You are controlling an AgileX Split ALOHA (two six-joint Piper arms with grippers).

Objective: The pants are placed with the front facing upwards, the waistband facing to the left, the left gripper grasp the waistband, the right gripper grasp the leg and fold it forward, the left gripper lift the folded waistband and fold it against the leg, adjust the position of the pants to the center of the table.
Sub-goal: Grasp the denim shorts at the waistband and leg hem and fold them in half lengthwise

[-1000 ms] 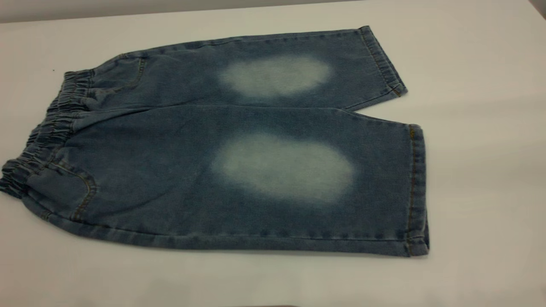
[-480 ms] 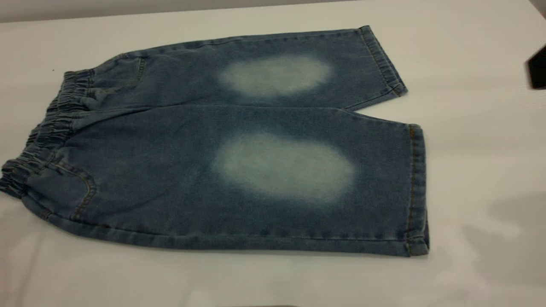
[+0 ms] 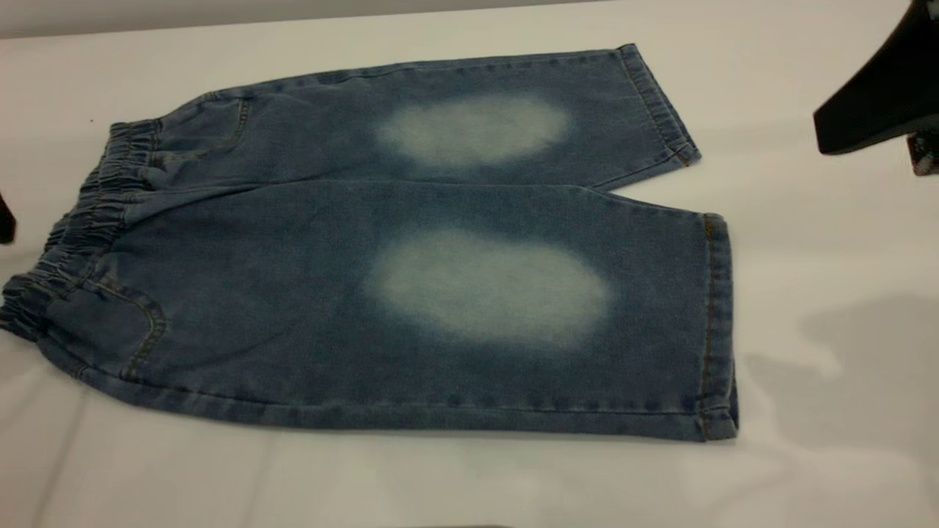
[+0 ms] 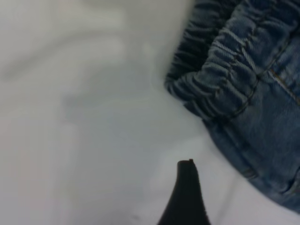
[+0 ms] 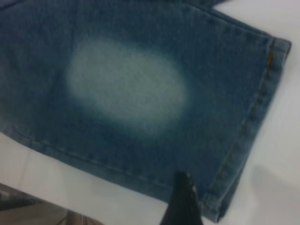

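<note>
We're at the approach: pants [image 3: 411,249] flat, unfolded. Left end effector [image 3: 6,218] nears the waistband [image 3: 88,220], right end effector [image 3: 880,95] beyond the leg hems; grips we cannot tell. Next, both must pinch denim.

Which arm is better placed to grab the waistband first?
Left. The left gripper sits at the table's left edge beside the waistband of the pants; the right gripper hangs beyond the leg hems.
</note>
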